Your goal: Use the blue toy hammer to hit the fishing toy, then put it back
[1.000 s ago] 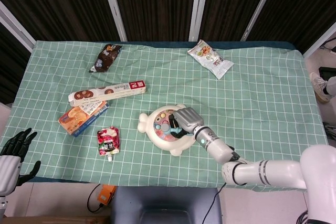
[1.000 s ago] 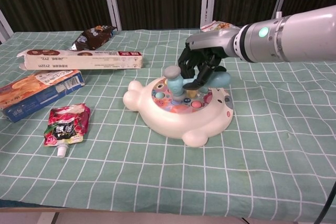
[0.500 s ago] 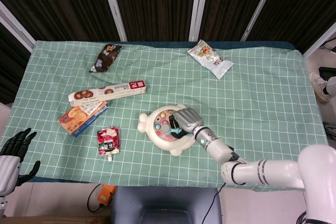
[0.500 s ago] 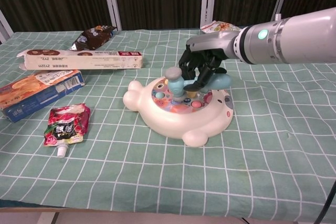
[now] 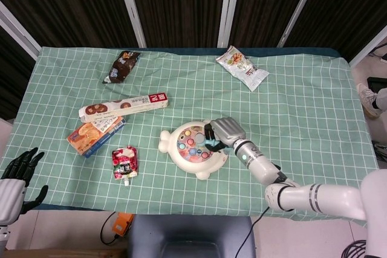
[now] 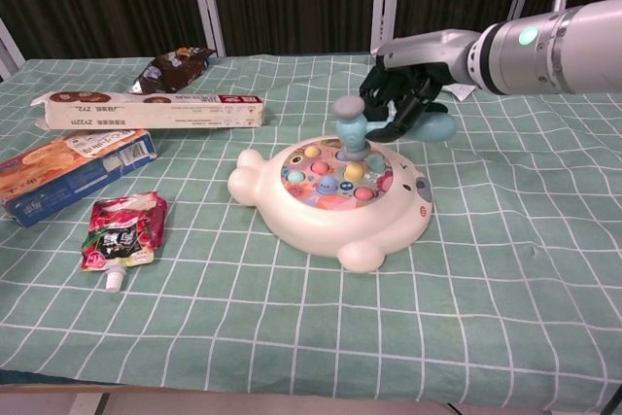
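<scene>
The fishing toy [image 6: 374,232], a white animal-shaped dish with coloured round buttons, lies mid-table; the head view shows it too [image 5: 165,142]. My right hand [image 6: 403,96] grips the handle of the blue toy hammer [image 6: 352,131]. The hammer's head hangs just above the toy's far middle part. In the head view the right hand [image 5: 225,130] sits at the toy's right edge, with the hammer [image 5: 211,142] poking left from under it. My left hand [image 5: 17,172] hangs off the table's front left corner, fingers apart and holding nothing.
Left of the toy lie a long snack box [image 5: 124,106], a blue-orange box [image 5: 95,132] and a red pouch [image 5: 124,162]. A dark snack bag [image 5: 122,66] and a white snack bag [image 5: 242,67] lie near the far edge.
My right hand has moved right and up with the hammer. The hammer head has risen off the toy's middle buttons and now hangs over the toy's far middle part.
</scene>
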Available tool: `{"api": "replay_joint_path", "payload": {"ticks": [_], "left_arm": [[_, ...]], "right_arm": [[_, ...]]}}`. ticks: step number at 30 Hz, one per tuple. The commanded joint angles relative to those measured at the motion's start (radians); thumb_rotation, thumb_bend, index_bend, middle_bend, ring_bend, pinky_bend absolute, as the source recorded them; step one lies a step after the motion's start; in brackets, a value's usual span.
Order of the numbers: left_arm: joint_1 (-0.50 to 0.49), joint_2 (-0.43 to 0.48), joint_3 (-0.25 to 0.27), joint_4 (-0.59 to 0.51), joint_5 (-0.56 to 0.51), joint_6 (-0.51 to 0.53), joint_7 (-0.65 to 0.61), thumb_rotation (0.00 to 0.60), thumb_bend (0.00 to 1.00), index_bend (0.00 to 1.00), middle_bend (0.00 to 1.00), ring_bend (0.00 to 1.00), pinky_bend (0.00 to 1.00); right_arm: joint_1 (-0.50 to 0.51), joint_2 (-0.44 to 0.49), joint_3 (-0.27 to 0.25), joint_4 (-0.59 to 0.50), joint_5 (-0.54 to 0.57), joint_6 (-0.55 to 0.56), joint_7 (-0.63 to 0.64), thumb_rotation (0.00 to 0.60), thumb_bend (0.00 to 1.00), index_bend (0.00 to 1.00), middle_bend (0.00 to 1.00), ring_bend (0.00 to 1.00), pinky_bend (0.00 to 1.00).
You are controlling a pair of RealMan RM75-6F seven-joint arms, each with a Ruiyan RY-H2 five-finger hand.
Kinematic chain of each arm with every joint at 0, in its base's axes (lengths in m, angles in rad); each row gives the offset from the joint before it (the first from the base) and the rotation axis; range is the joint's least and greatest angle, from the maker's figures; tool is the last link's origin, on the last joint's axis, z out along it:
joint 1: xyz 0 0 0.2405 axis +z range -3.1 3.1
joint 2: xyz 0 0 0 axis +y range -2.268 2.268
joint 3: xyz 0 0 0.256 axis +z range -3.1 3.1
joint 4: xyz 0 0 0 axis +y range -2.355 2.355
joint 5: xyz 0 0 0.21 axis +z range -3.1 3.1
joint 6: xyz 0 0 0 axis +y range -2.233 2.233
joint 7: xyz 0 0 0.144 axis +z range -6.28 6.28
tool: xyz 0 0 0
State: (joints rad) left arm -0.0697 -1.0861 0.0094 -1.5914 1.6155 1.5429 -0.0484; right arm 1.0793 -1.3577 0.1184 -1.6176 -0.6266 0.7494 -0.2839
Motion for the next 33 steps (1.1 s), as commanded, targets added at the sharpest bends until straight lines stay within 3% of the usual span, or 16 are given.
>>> {"api": "replay_joint_path", "payload": {"ticks": [1, 28, 33], "left_arm": [[-0.001, 0.000, 0.000, 0.000, -0.001, -0.001, 0.000, 0.600, 0.39, 0.00, 0.00, 0.00, 0.15], [-0.001, 0.001, -0.001, 0.002, -0.001, -0.002, -0.004, 0.600, 0.39, 0.00, 0.00, 0.00, 0.15], [0.000, 0.001, 0.000, 0.002, 0.000, 0.000, -0.004, 0.600, 0.39, 0.00, 0.00, 0.00, 0.15]], "right_arm": [[-0.002, -0.009, -0.005, 0.020, 0.007, -0.007, -0.001, 0.600, 0.75, 1.00, 0.78, 0.83, 0.94], [0.006, -0.032, -0.014, 0.056, 0.028, -0.030, -0.019, 0.600, 0.75, 1.00, 0.78, 0.83, 0.94], [-0.019, -0.004, 0.014, 0.030, 0.002, -0.002, 0.022, 0.600, 0.75, 1.00, 0.78, 0.83, 0.94]]}}
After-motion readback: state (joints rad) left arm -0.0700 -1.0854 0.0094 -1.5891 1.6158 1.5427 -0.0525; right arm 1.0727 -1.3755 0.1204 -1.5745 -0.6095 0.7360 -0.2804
